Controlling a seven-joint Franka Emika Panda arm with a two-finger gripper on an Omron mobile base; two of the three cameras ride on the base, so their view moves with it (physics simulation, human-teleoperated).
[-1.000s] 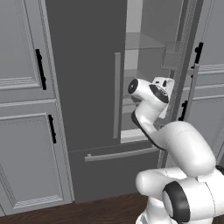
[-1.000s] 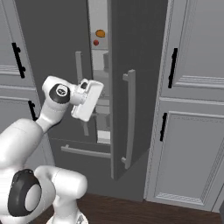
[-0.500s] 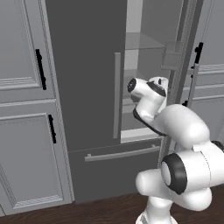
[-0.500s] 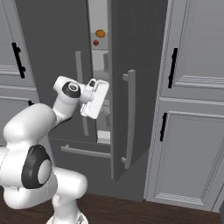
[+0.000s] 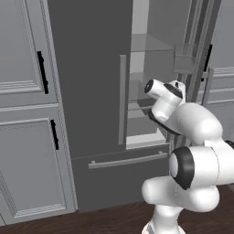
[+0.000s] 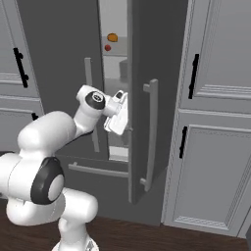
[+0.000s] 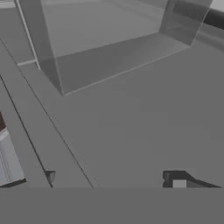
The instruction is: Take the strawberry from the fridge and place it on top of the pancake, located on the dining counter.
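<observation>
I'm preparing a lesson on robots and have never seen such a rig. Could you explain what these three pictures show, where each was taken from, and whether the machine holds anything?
All three are rendered pictures of a simulated kitchen. The white jointed machine is a robot arm on a base that can drive. Two cameras ride on that base, behind the arm to its left and its right, so two pictures show the same scene from two sides. The third comes from a camera on the hand, looking along the pincer; its two small dark fingertips stand wide apart at the bottom, holding nothing.

The arm faces a tall dark grey fridge with its right door swung open. On an upper shelf sit a tiny red strawberry and a larger orange food item. The pincer is well below them.
</observation>
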